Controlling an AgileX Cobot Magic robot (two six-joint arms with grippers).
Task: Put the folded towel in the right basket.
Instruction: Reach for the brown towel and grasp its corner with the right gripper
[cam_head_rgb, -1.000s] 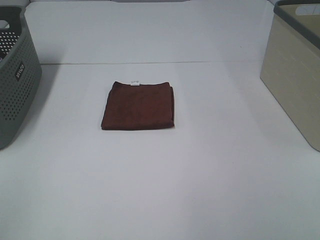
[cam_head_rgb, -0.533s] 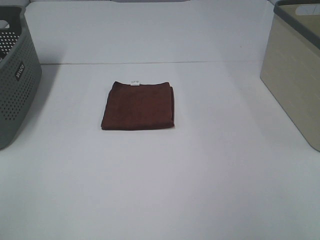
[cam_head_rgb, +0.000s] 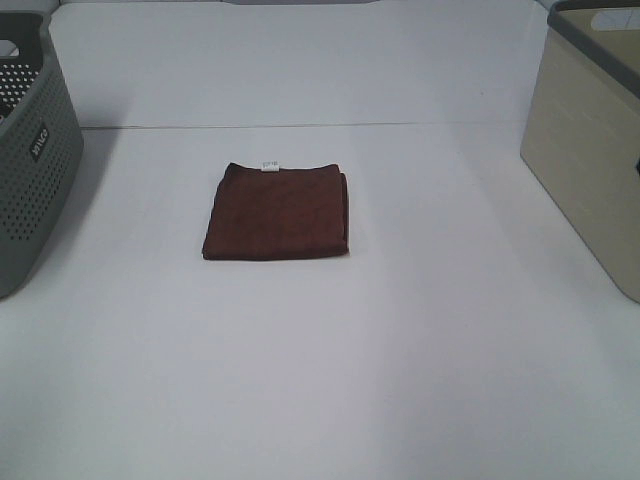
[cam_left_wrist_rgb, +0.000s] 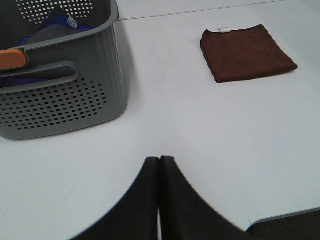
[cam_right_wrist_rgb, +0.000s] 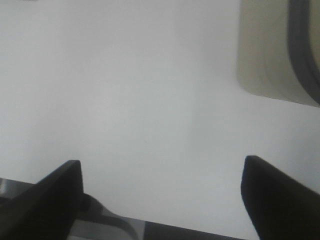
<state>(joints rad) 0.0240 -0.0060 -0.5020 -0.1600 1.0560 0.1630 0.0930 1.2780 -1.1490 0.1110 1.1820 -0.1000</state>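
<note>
The folded brown towel lies flat on the white table, a little left of the middle; it also shows in the left wrist view. The beige right basket stands at the right edge and shows in the right wrist view. Neither gripper shows in the high view. My left gripper is shut and empty, well above the table near the grey basket. My right gripper is open and empty, its fingers wide apart over bare table near the beige basket.
A grey perforated basket stands at the left edge; in the left wrist view it holds blue and orange items. The table's front edge shows in the left wrist view.
</note>
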